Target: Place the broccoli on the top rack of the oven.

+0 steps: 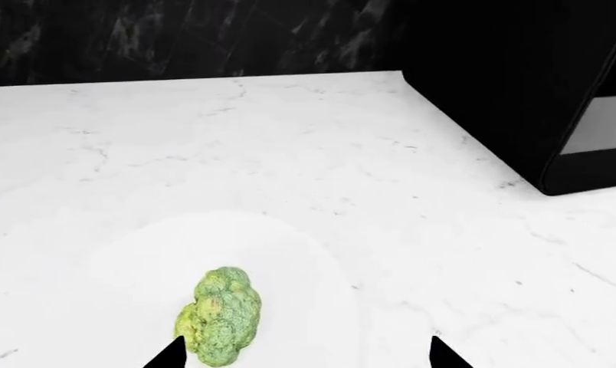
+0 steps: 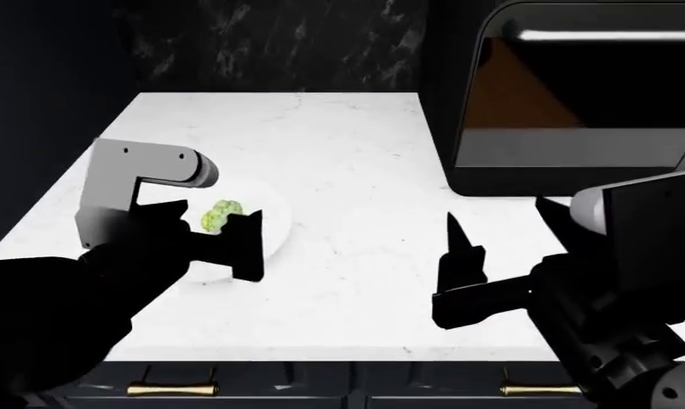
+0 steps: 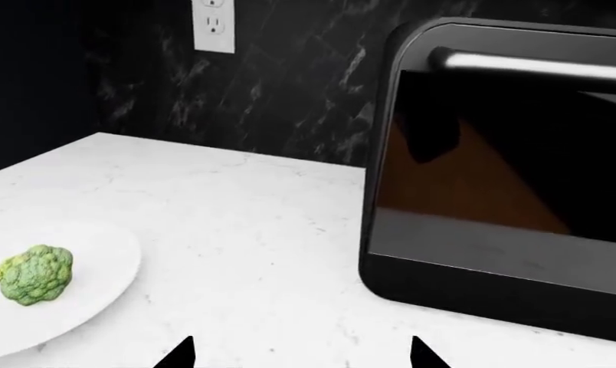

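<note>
The broccoli (image 1: 223, 316) is a bumpy light-green floret lying on a white plate (image 1: 287, 253) on the white marble counter. It also shows in the head view as the broccoli (image 2: 221, 215) and in the right wrist view as the broccoli (image 3: 34, 274). My left gripper (image 1: 306, 356) is open just above the plate, and the floret lies just ahead of one fingertip (image 1: 170, 354), untouched. In the head view the left gripper (image 2: 215, 234) hovers at the plate (image 2: 272, 228). My right gripper (image 2: 502, 230) is open and holds nothing. The oven is in view, but its top rack can't be made out.
A black countertop box (image 2: 581, 102) with a dark glass door and a silvery handle bar (image 3: 533, 65) stands at the counter's right. Behind it is a dark marble wall with an outlet (image 3: 214, 23). Drawers with gold handles (image 2: 172, 390) sit below the counter's front edge.
</note>
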You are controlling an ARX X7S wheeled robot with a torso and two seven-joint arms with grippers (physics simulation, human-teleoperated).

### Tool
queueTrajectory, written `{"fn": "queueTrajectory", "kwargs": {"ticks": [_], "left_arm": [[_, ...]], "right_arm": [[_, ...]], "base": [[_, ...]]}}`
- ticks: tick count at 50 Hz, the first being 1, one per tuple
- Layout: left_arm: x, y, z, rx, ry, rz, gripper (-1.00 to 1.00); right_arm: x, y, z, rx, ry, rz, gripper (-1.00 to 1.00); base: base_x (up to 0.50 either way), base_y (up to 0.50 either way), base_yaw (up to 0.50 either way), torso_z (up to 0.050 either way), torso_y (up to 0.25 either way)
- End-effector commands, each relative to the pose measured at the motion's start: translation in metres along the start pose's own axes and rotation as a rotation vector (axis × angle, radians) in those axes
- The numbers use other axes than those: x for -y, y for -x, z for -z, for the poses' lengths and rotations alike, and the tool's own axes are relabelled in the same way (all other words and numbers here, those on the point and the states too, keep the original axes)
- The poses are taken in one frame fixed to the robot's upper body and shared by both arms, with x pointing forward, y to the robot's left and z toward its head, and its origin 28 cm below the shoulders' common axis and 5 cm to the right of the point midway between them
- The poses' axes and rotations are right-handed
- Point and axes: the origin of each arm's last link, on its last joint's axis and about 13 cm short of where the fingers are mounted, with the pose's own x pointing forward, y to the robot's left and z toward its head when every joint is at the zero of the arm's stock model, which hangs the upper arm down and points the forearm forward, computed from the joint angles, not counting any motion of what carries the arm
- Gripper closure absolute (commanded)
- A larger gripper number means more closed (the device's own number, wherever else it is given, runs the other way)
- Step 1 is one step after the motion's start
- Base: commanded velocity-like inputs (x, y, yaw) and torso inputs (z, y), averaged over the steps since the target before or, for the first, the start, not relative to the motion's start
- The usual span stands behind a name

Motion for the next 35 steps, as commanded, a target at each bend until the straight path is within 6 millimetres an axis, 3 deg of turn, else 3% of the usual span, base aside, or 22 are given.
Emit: {"fn": "queueTrajectory", "kwargs": {"ticks": [1,10,15,35], "left_arm": [[0.0,-0.013,0.001,-0.009,-0.018,-0.03,-1.0],[0.0,-0.019,-0.003,-0.015,-0.043,-0.08,-1.0],[-0.002,-0.022,-0.019,-0.007,-0.039,-0.108,-1.0],[-0.008,-0.044,-0.021,-0.103,-0.052,-0.166,-1.0]], "right_arm": [[0.002,-0.004,0.007,-0.009,-0.008,-0.012,-1.0],[0.007,-0.008,0.016,-0.005,-0.032,-0.019,-1.0],[0.007,-0.007,0.018,0.01,-0.055,-0.021,-1.0],[0.008,-0.008,0.029,0.012,-0.07,-0.024,-1.0]], "base": [[0.0,0.0,0.0,0.0,0.0],[0.0,0.0,0.0,0.0,0.0],[0.0,0.0,0.0,0.0,0.0],[0.0,0.0,0.0,0.0,0.0]]}}
